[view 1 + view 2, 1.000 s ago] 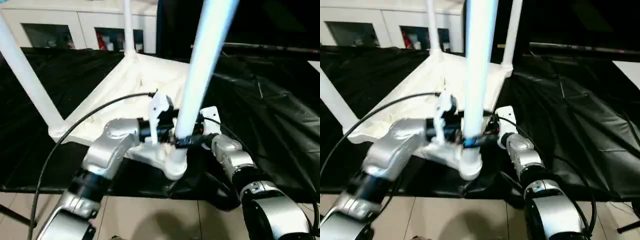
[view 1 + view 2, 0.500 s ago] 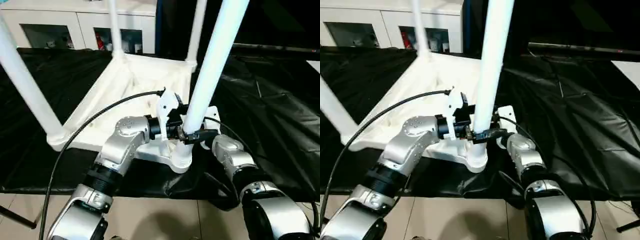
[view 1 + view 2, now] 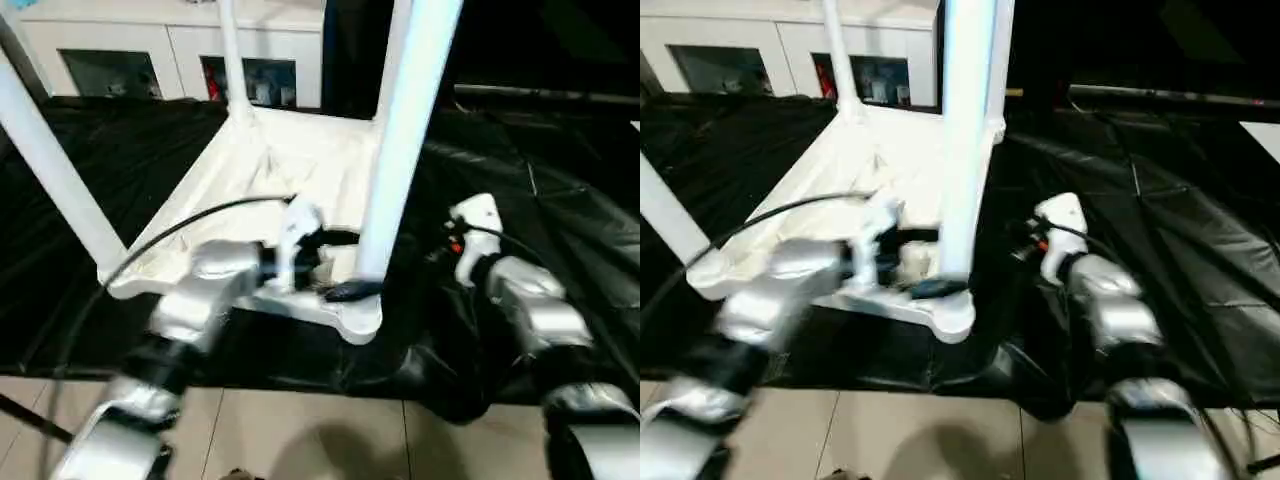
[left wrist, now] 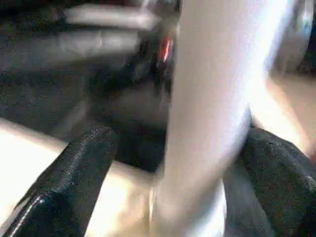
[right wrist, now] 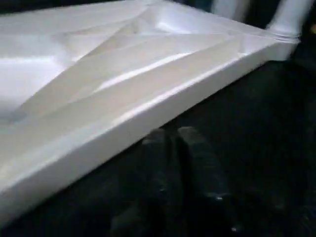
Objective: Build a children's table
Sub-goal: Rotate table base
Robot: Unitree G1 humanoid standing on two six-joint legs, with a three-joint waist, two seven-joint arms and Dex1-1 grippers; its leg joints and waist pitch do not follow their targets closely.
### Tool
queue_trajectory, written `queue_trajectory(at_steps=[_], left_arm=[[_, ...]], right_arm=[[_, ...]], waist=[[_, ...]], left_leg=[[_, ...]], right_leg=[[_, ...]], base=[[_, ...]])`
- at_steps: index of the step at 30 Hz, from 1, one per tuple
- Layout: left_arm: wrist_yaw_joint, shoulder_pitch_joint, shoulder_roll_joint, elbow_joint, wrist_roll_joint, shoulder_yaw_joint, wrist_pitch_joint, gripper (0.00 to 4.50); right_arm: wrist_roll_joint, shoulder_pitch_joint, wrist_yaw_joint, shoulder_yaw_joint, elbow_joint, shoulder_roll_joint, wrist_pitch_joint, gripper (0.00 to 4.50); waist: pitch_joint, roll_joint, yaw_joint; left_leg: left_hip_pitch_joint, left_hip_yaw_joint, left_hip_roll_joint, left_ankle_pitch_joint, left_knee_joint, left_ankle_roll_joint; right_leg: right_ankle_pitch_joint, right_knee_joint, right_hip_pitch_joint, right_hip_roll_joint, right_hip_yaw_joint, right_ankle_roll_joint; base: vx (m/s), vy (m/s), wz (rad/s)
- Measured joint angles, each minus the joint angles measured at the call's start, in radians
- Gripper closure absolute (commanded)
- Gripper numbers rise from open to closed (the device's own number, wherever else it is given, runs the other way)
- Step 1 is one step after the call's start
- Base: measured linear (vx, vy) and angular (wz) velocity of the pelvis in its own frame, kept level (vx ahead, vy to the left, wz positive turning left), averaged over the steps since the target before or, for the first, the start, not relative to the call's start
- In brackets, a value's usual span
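The floor [image 3: 300, 430] with pale tiles is nearest, at 6 o'clock in the head views. Just past it lies a black sheet [image 3: 560, 190], and the table top [image 3: 300, 160] rests on it upside down, in the middle of the scene.

The left gripper [image 4: 163, 168] is at the near corner of the top. Its two black fingers [image 4: 74, 177] stand wide apart, one on each side of the near leg [image 3: 400, 150]. They sit close to the leg, but I cannot tell if they touch it. The near leg stands up straight in its corner socket [image 3: 360, 315].

The right gripper [image 5: 177, 163] is at about 3 o'clock from that leg, over the black sheet and apart from the table. Its fingers [image 5: 197, 158] are almost together, with only a thin gap. It holds nothing.

A second leg [image 3: 50, 170] rises at 9 o'clock. A third leg [image 3: 232, 60] stands at the far corner, near 11 o'clock. Farthest back, at 11 o'clock, is a white cabinet [image 3: 150, 50] with dark openings.
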Motion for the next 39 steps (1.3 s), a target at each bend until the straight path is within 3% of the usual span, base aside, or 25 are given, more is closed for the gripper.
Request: queue_trajectory(at_steps=[3,7,8,12,14,23,39], left_arm=[[-0.045,0.016,0.090,0.000,0.033,-0.005,0.017,0.00],[-0.074,0.003,0.095,-0.004,0.039,-0.028,0.021,0.00],[-0.090,0.002,0.107,-0.004,0.043,-0.035,0.020,0.18],[-0.107,-0.005,0.141,0.003,0.078,-0.037,-0.017,0.36],[-0.102,-0.026,0.134,0.030,0.120,-0.060,-0.074,0.74],[-0.086,-0.089,0.075,0.196,0.208,-0.120,-0.222,1.36],[-0.133,-0.162,0.028,0.417,0.261,-0.143,-0.323,2.74]], right_arm=[[0.042,0.057,0.089,0.002,-0.137,-0.072,0.068,3.69],[0.093,0.088,0.193,0.041,-0.282,-0.109,0.143,3.32],[0.106,0.106,0.224,0.054,-0.319,-0.125,0.164,3.27],[0.118,0.152,0.277,0.059,-0.365,-0.158,0.213,3.07],[0.116,0.162,0.275,0.077,-0.395,-0.163,0.223,2.78],[0.123,0.183,0.294,0.099,-0.489,-0.174,0.289,2.09],[0.141,0.225,0.294,0.110,-0.542,-0.194,0.319,0.77]], waist=[[0.000,0.001,0.002],[0.000,0.001,0.007],[0.000,0.001,0.009],[0.000,0.001,0.016],[0.000,0.001,0.019],[0.000,0.001,0.029],[-0.002,0.004,0.030]], left_leg=[[0.000,0.000,0.000,0.000,0.000,0.000],[-0.001,0.001,0.000,0.000,0.000,0.000],[-0.001,0.000,0.000,0.000,0.000,0.000],[-0.001,0.000,0.000,0.000,0.000,0.000],[-0.001,0.001,0.000,0.000,0.000,0.000],[-0.001,0.000,0.000,0.000,0.000,0.000],[-0.001,0.000,0.000,0.000,0.000,0.000]], right_leg=[[0.000,-0.001,0.000,0.000,0.000,0.000],[0.000,-0.003,0.001,-0.001,0.001,0.000],[0.000,-0.003,0.001,-0.001,0.000,0.000],[0.000,-0.003,0.001,-0.001,0.000,0.001],[0.000,-0.003,0.001,-0.001,0.001,0.001],[0.000,-0.003,0.001,-0.001,0.000,0.001],[0.000,-0.003,0.001,-0.001,0.000,0.000]], base=[[0.000,0.000,0.00],[0.000,0.000,0.00],[0.000,0.000,0.00],[0.000,0.000,0.00],[0.000,0.000,0.00],[0.000,0.000,0.00],[0.000,0.000,0.00]])
